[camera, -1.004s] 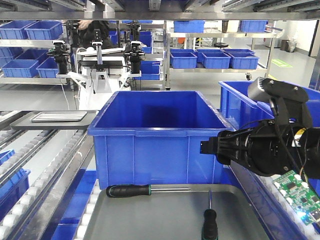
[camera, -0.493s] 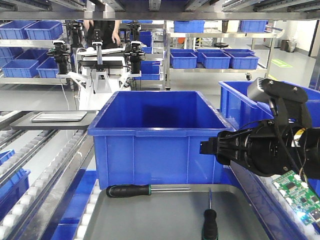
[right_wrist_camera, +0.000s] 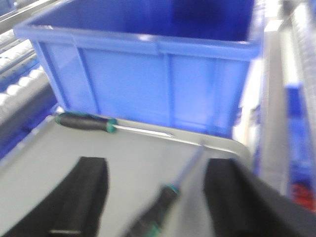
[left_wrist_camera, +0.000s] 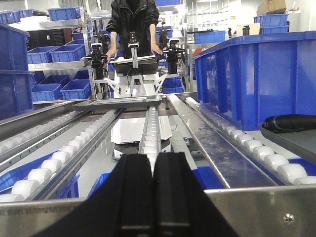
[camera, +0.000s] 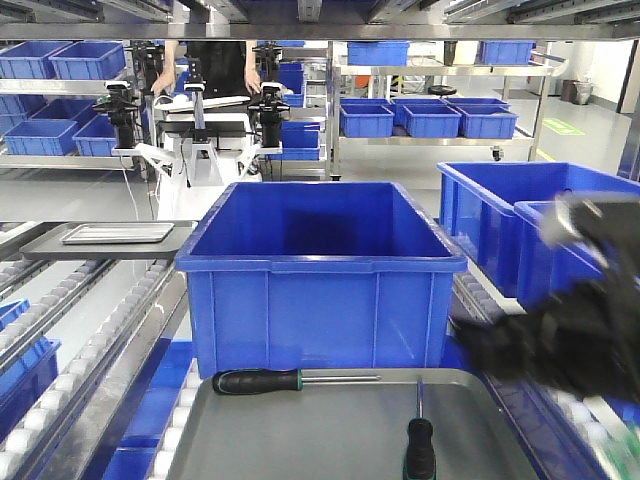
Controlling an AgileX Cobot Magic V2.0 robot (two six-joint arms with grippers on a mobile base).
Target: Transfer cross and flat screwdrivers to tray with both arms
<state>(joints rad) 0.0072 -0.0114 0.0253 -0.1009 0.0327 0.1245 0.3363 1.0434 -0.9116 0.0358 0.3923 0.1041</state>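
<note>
Both black-and-green-handled steel screwdrivers already inside the shallow dull-grey metal tray, just before the big blue plastic bin. Transfer seemingly done, only withdrawal left. Right gripper spread wide, empty, above the tray; left gripper pressed closed, holding nothing.

The tray is dull grey metal with a matt, brushed-looking face and a smooth low rim. On it, each screwdriver has a black rubbery matt handle with green bands and a slim bare steel shaft that glints: one lying crosswise, the other lengthwise. The large bin is saturated blue plastic, smooth-walled with a soft sheen along its rim. The roller conveyor pairs glossy white plastic rollers with bright polished metal rails. The left gripper has matt black plastic fingers; the right gripper looks likewise black and matt, though blurred.
</note>
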